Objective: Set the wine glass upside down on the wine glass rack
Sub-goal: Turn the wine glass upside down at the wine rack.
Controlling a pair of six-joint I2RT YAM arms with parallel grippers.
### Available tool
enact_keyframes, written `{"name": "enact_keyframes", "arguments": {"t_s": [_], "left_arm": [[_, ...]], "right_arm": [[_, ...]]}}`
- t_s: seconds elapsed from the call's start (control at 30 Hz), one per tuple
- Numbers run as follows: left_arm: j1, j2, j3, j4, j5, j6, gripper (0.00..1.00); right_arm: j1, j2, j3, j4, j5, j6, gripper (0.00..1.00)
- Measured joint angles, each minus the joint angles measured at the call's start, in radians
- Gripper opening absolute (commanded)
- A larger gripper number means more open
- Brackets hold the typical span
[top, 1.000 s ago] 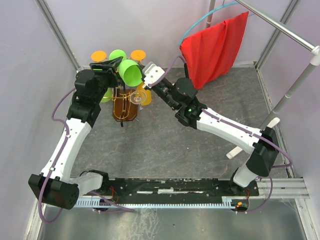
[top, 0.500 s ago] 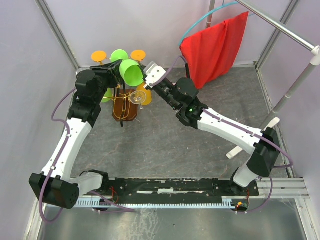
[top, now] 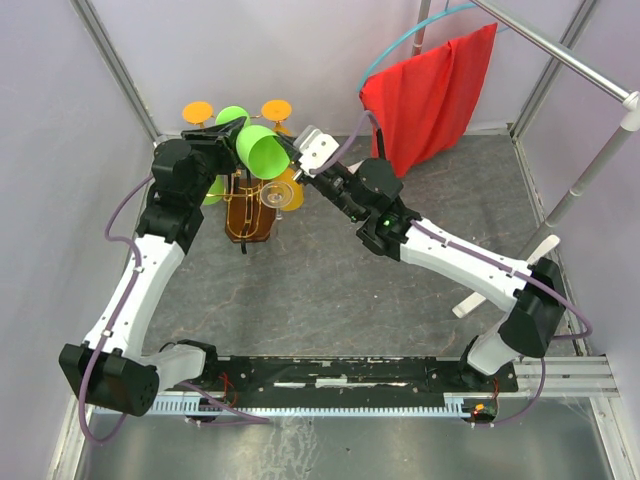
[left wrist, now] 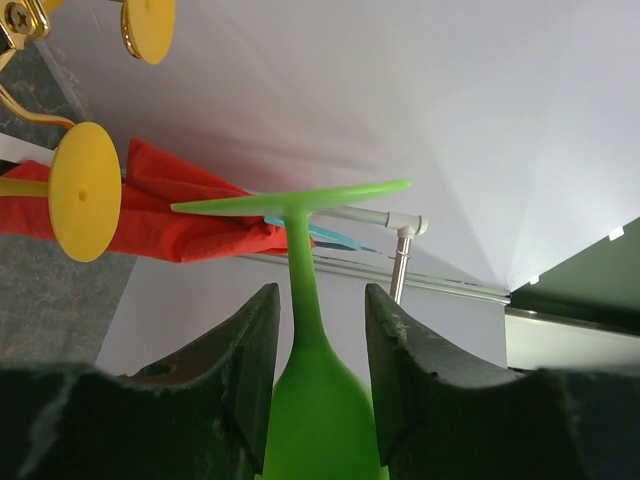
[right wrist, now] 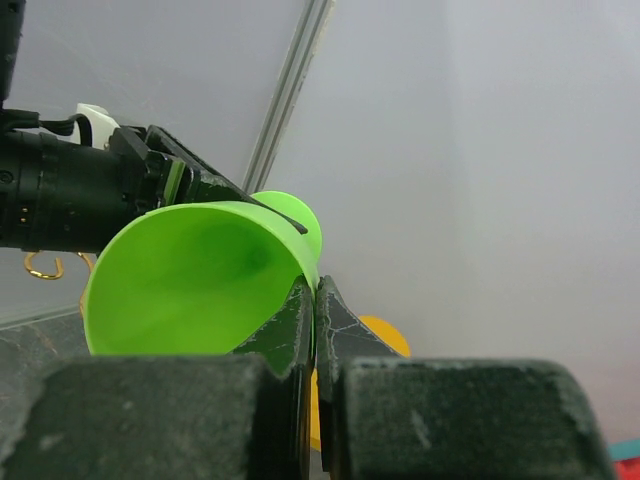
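A bright green wine glass [top: 262,150] hangs in the air above the wine glass rack [top: 250,218], tilted, with its mouth toward the right arm and its foot [top: 232,115] toward the back. My right gripper [top: 293,155] is shut on the rim, which is pinched at its fingertips [right wrist: 317,283]. The left gripper [top: 230,132] straddles the glass [left wrist: 320,420] where bowl meets stem. Its jaws stand partly apart, the bowl only begins to widen between them, and the thin stem has air on both sides. The rack's copper wire [left wrist: 15,25] shows at the left wrist view's top left.
Orange glasses hang on the rack, their feet [top: 197,110] [top: 275,108] up, one bowl [top: 288,192] on its right side. A second green glass [top: 212,190] hangs on the rack's left. A red cloth [top: 430,95] drapes from a white pipe frame [top: 600,150] at back right.
The left jaws, wide apart a second ago, have closed in around the glass's neck. The glass and the right gripper have shifted slightly, the bowl tipping more toward the right arm.
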Motion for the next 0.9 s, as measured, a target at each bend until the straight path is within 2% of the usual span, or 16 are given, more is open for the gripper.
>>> {"name": "enact_keyframes", "arguments": {"t_s": [0.17, 0.37, 0.47, 0.63, 0.7, 0.9], "left_arm": [[0.000, 0.006, 0.000, 0.012, 0.006, -0.006, 0.37], [0.002, 0.012, -0.002, 0.022, -0.003, -0.013, 0.18], [0.003, 0.017, -0.002, 0.023, -0.002, -0.013, 0.14], [0.003, 0.044, 0.001, 0.031, 0.011, 0.007, 0.07], [0.003, 0.065, 0.006, 0.051, 0.024, 0.024, 0.03], [0.006, 0.127, 0.047, 0.096, 0.062, 0.129, 0.03]], "right_arm": [[0.000, -0.010, -0.008, 0.002, -0.016, 0.018, 0.01], [-0.002, -0.014, -0.008, 0.001, -0.014, 0.011, 0.01], [-0.002, -0.014, -0.008, -0.003, -0.011, 0.006, 0.01], [-0.003, -0.014, -0.007, -0.030, 0.002, -0.003, 0.16], [-0.003, -0.014, -0.007, -0.042, 0.005, -0.005, 0.19], [-0.002, -0.020, -0.010, -0.082, 0.021, -0.021, 0.26]]}}
